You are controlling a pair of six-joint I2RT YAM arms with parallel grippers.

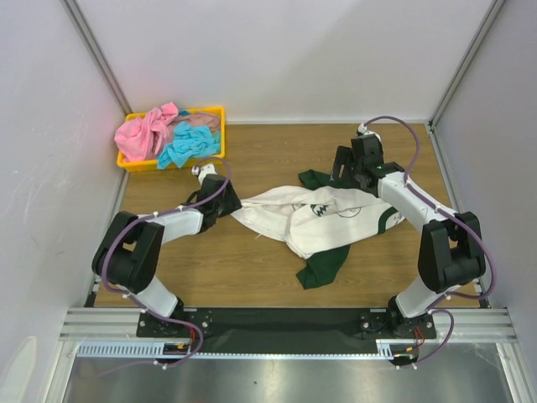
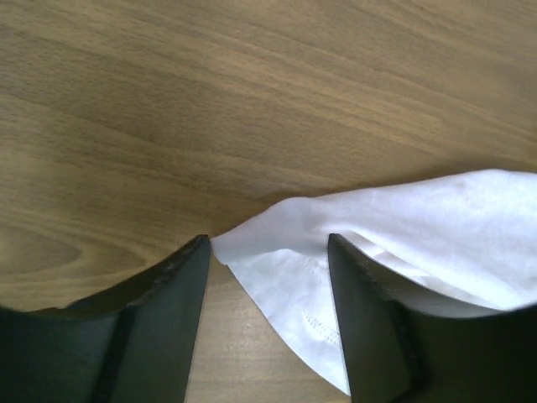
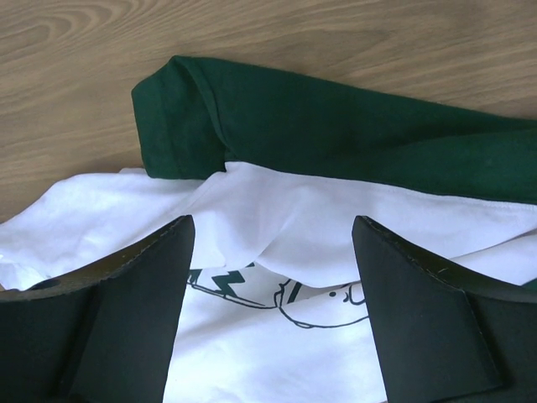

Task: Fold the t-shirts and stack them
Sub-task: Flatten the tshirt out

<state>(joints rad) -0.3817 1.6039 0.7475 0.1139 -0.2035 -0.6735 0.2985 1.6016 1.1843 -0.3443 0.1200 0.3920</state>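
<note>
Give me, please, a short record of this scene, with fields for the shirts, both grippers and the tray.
Loose shirt: white t-shirt with dark green sleeves, crumpled and unfolded on the table
Left gripper: open, fingers either side of the shirt's white corner
Right gripper: open, over the shirt beside a green sleeve
Yellow tray: far left corner, holding a pink shirt and a turquoise shirt, both bunched
Stack: none yet

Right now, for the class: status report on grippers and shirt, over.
Left gripper open, straddling corner of white t-shirt. Right gripper open over cloth beside green sleeve. Shirt crumpled, unfolded. Nothing blocking.
</note>
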